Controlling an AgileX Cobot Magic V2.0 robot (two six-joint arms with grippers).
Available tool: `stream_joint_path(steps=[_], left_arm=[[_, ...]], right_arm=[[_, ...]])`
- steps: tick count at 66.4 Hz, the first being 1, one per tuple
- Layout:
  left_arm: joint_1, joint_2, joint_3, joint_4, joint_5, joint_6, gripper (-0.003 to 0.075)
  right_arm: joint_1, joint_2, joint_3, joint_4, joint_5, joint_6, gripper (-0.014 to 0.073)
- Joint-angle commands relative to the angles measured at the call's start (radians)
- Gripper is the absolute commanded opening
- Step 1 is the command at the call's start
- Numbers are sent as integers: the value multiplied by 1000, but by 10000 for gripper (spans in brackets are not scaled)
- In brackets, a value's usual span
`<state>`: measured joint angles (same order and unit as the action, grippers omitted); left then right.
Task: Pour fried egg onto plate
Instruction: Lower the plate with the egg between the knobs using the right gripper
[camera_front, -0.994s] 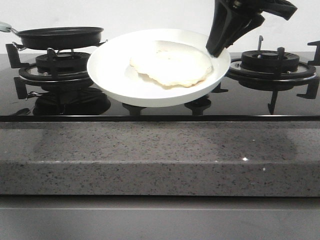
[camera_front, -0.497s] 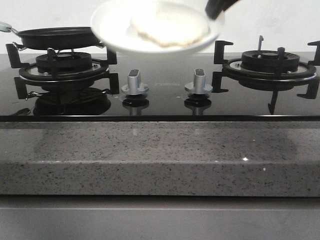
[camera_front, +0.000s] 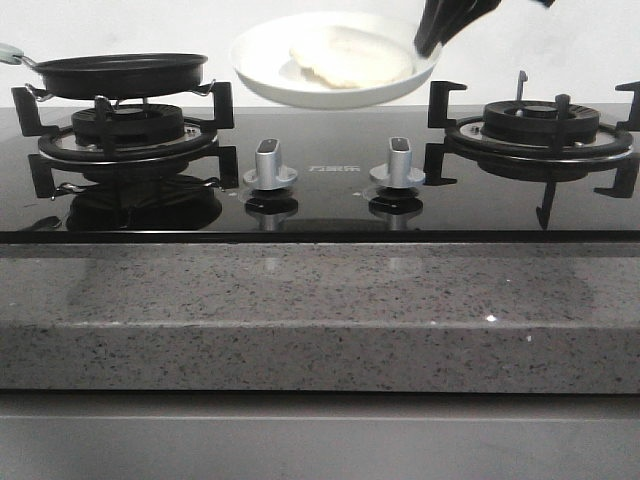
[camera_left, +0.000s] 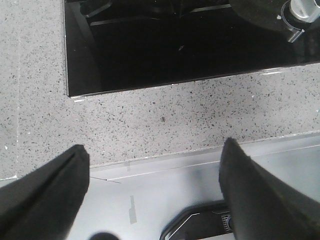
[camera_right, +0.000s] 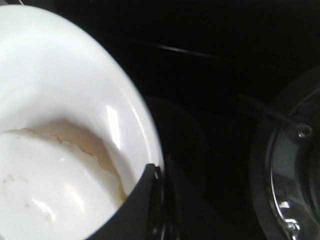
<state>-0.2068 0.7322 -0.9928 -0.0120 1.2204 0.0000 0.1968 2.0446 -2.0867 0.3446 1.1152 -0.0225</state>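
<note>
The right end effector (camera_front: 428, 42) grips the plate (camera_front: 270, 60) rim — plate now raised above the stove knobs (camera_front: 269, 165), fried egg (camera_front: 350, 60) aboard; pour appears complete. Left end effector (camera_left: 150, 195) open over the counter (camera_left: 150, 120).

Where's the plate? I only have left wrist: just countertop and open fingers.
Observer: In the front view, the plate is in the air, clear of the hob, between the two burners.
Operator: Egg on it?
Observer: Yes, the fried egg lies on the plate.
Operator: What's holding it?
Observer: The right gripper, clamped on the plate's rim on the robot's right side.
</note>
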Motion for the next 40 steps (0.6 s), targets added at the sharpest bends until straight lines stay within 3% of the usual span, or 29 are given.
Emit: stream_joint_path(steps=[1, 27, 33, 40], left_arm=[[-5, -1, -25, 1, -57, -8, 524], [-5, -1, -25, 1, -57, -8, 524], [-5, -1, -25, 1, -57, -8, 524], [-5, -1, -25, 1, -57, -8, 524]], right_arm=[[-4, -25, -52, 43, -31, 7, -67], [-4, 51, -55, 37, 25, 7, -57], [-4, 51, -55, 32, 24, 7, 19], [-4, 51, -55, 32, 12, 7, 197]])
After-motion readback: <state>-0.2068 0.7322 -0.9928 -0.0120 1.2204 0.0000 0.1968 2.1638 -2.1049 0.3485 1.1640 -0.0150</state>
